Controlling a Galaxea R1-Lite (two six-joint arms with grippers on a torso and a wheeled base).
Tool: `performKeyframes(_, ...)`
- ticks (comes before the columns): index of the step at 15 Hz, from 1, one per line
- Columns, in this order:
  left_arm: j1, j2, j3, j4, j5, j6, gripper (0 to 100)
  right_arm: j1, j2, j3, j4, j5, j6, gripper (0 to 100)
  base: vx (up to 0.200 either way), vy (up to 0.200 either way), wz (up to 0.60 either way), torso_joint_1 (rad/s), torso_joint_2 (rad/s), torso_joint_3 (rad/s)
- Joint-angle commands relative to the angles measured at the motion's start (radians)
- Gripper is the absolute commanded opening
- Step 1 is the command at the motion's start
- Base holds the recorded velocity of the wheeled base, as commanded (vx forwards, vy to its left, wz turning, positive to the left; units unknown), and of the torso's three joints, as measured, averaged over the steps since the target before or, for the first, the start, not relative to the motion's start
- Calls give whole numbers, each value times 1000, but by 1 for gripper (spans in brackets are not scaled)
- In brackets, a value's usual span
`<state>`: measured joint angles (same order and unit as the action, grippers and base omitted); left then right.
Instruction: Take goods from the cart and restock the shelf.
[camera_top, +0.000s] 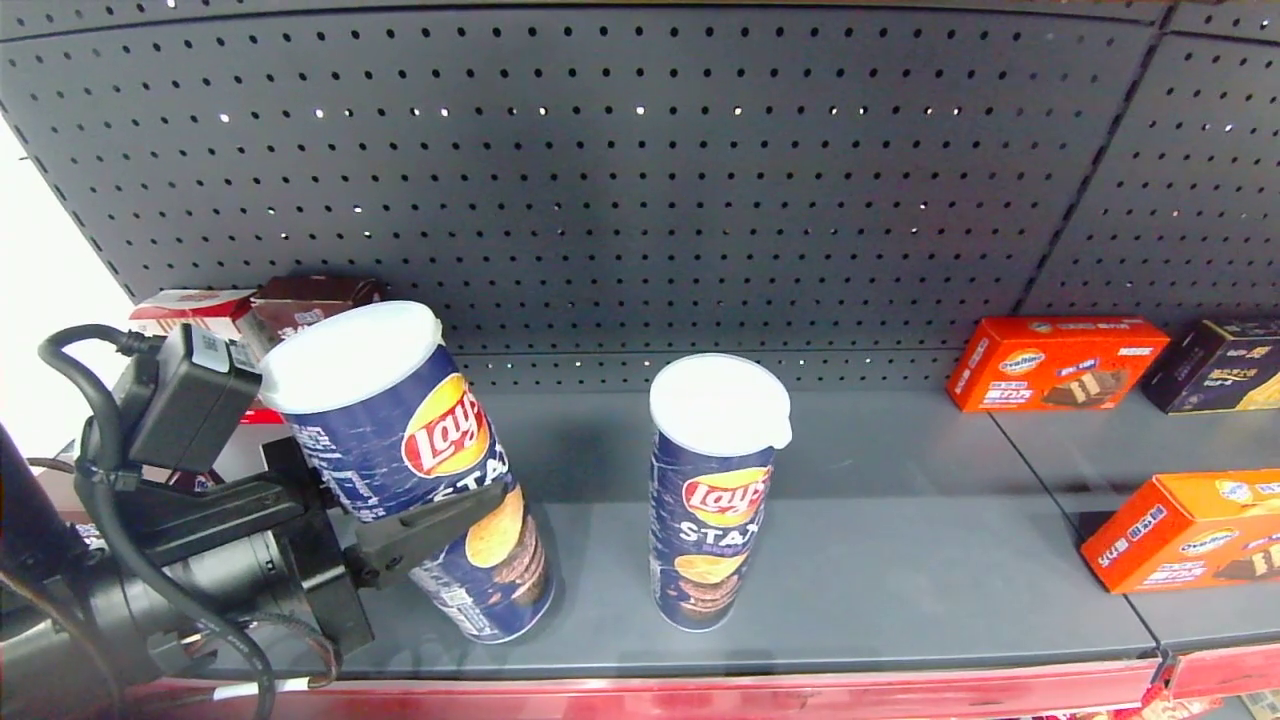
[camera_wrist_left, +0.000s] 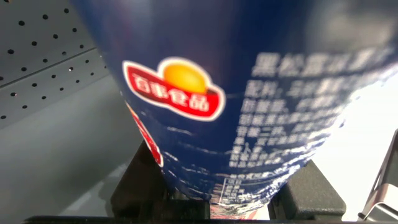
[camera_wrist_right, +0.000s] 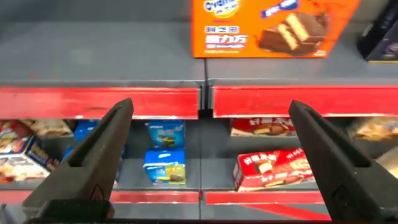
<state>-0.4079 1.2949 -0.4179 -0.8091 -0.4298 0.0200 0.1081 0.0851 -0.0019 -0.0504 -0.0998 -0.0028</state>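
A blue chips can with a white lid (camera_top: 420, 450) leans to the left, its lower end down at the grey shelf (camera_top: 900, 560) near the front edge. My left gripper (camera_top: 415, 510) is shut on its middle, one black finger (camera_top: 430, 530) crossing the front. The left wrist view has the can (camera_wrist_left: 249, 93) close up between the left gripper's (camera_wrist_left: 227, 199) black pads. A second identical can (camera_top: 715, 500) stands upright just to its right, apart from it. My right gripper (camera_wrist_right: 211, 155) is open and holds nothing, facing the shelf's red front strip (camera_wrist_right: 99, 102).
Orange snack boxes (camera_top: 1055, 362) (camera_top: 1185, 530) and a dark box (camera_top: 1215, 365) lie on the shelf's right part. Red and brown boxes (camera_top: 260, 305) stand behind the held can. A pegboard wall (camera_top: 640, 180) backs the shelf. An orange box (camera_wrist_right: 273, 28) sits above a lower shelf of goods (camera_wrist_right: 165, 155).
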Motion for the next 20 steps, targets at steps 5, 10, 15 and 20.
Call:
performKeyframes(5, -2, 1, -6, -1, -4, 0, 0, 1, 7, 0, 53, 88, 1, 100, 0, 0, 0, 0, 0, 0)
performKeyframes(10, -9, -2, -7, -1, -9, 0, 0, -126, -22, -1, 55, 80, -2, 100, 0, 0, 0, 0, 0, 0)
performKeyframes(15, -17, -3, -30, -1, -24, -2, 0, -108, -79, 0, 53, 80, 1, 100, 0, 0, 0, 0, 0, 0)
performKeyframes(20, -14, 44, -139, 13, -24, -5, 0, -108, -79, 0, 53, 80, 1, 100, 0, 0, 0, 0, 0, 0)
